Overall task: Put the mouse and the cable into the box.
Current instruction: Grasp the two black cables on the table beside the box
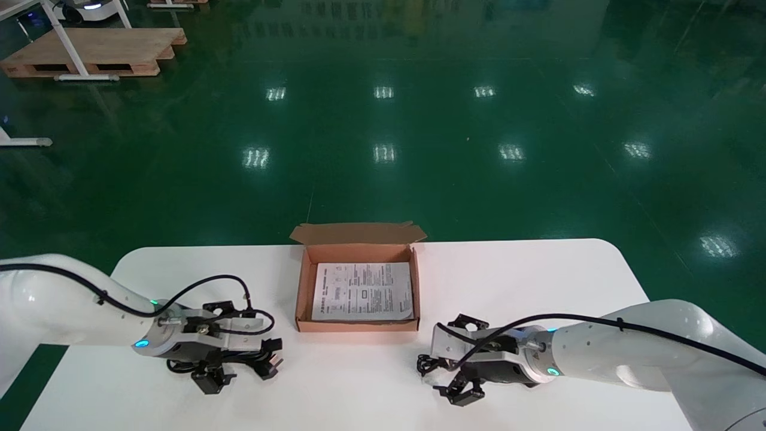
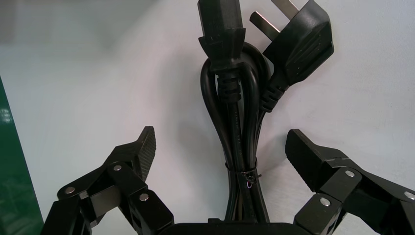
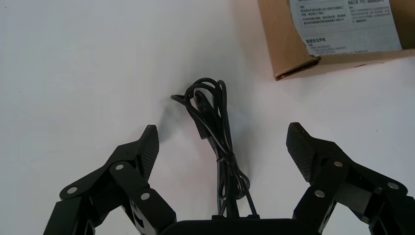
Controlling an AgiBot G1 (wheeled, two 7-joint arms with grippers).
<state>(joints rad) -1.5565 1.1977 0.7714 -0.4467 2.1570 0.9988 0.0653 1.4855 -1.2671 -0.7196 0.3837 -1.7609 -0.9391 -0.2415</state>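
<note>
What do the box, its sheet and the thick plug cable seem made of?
The box looks like brown matte cardboard: folded flaps, raw edges. The sheet seems white printed paper. The thick cable appears to be black rubber or plastic sheathing, slightly glossy; its plug has bare silvery prongs, probably metal. It lies inside the open left pincer; the open right pincer is over a thinner cord.

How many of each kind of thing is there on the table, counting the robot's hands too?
Cables: 2, thick power cable, thin cable
Box: 1
Paper sheet: 1
Robot hands: 2, left hand, right hand
Total: 6
</note>
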